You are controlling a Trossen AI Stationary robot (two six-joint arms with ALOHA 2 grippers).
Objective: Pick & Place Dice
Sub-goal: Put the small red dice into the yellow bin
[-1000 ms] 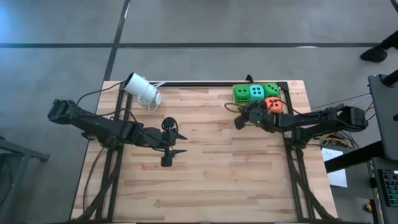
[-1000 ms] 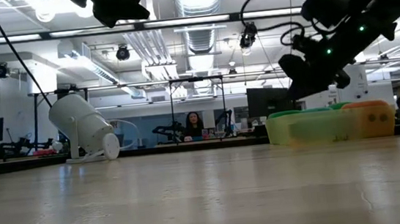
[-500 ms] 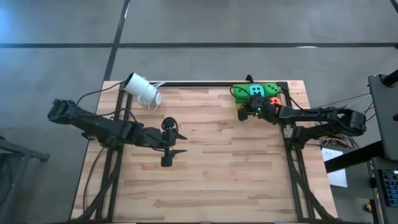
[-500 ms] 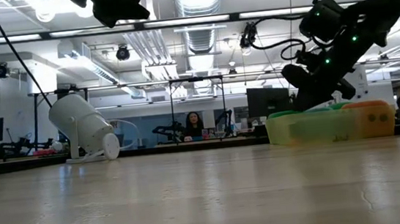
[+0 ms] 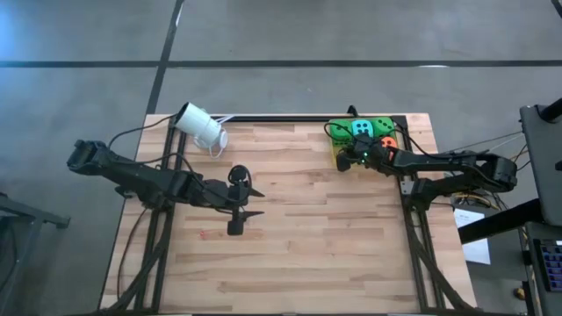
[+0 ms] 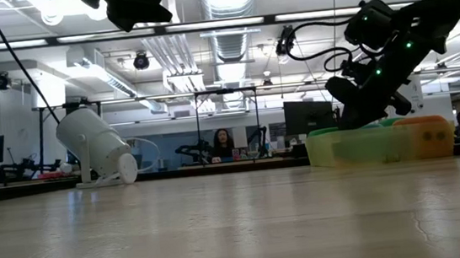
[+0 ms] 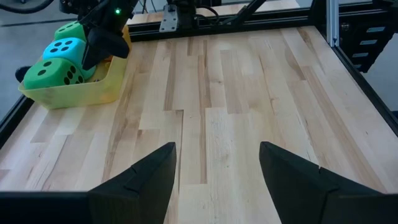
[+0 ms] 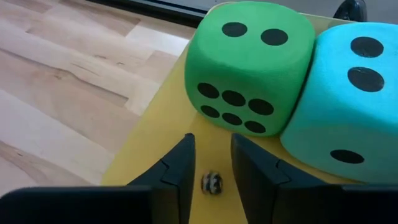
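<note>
A yellow tray (image 5: 338,162) at the table's far right holds the dice: a green die (image 8: 249,68), a teal die (image 8: 342,106) beside it, a second green die (image 5: 383,125) and an orange-red die (image 5: 387,140). My right gripper (image 8: 211,158) hangs over the tray's near left corner, just short of the first green die. Its fingers stand a narrow gap apart, with no die between them. My left gripper (image 5: 256,202) waits open above the table's left middle, nothing in it. The dice rest on the tray floor, packed side by side.
A white cylindrical device (image 5: 200,125) lies at the far left of the table. A black frame rail (image 5: 290,118) runs along the far edge. Bare wood (image 5: 316,228) spreads between the two arms. A small speckled bead (image 8: 211,182) shows in the right gripper's gap, low over the tray floor.
My right gripper has swung toward the table's far edge and dipped from the tray's near side down over its near left corner. It has then kept still for the last half second. The dice lie as before.
</note>
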